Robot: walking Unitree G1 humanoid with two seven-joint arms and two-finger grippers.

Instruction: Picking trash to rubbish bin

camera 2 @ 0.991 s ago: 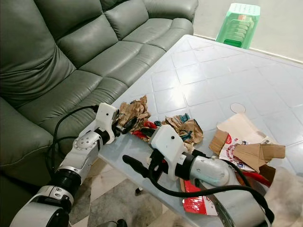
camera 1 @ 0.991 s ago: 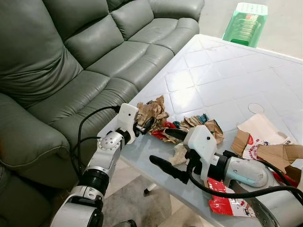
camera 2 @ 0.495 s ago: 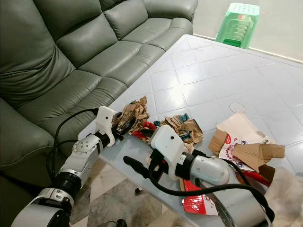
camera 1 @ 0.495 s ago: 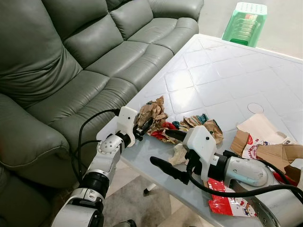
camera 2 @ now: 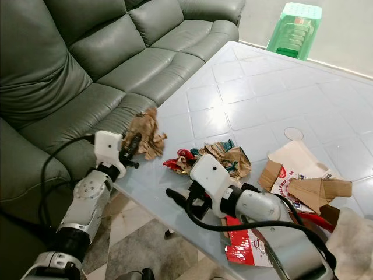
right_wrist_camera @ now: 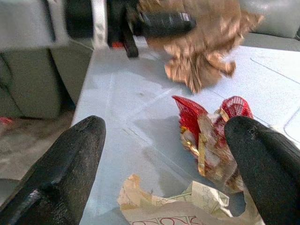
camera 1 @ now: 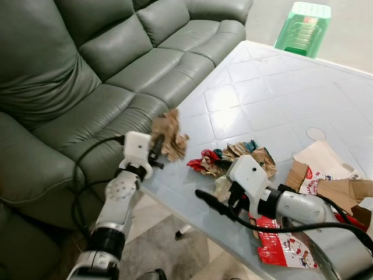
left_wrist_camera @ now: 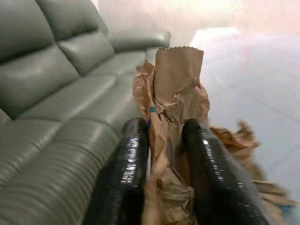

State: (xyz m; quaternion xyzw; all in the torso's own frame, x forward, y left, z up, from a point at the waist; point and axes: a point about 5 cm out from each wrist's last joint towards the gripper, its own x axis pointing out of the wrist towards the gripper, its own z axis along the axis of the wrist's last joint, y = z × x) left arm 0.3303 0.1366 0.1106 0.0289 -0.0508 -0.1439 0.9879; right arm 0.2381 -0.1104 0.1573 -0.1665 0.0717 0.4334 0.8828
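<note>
Beside the green sofa [camera 1: 87,64], the left end effector [camera 1: 156,146] pinches crumpled brown paper [camera 1: 171,135] above the tiled bench [camera 1: 262,93] edge; the right end effector [right_wrist_camera: 168,154] is spread wide, the paper blurry.

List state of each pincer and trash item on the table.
Left pincer: shut on brown paper bag.
Brown paper bag: crumpled, lifted off the table.
Right pincer: open, low over the table edge.
Red wrapper: crumpled, lying on the table.
Cardboard: torn, lying flat.
</note>
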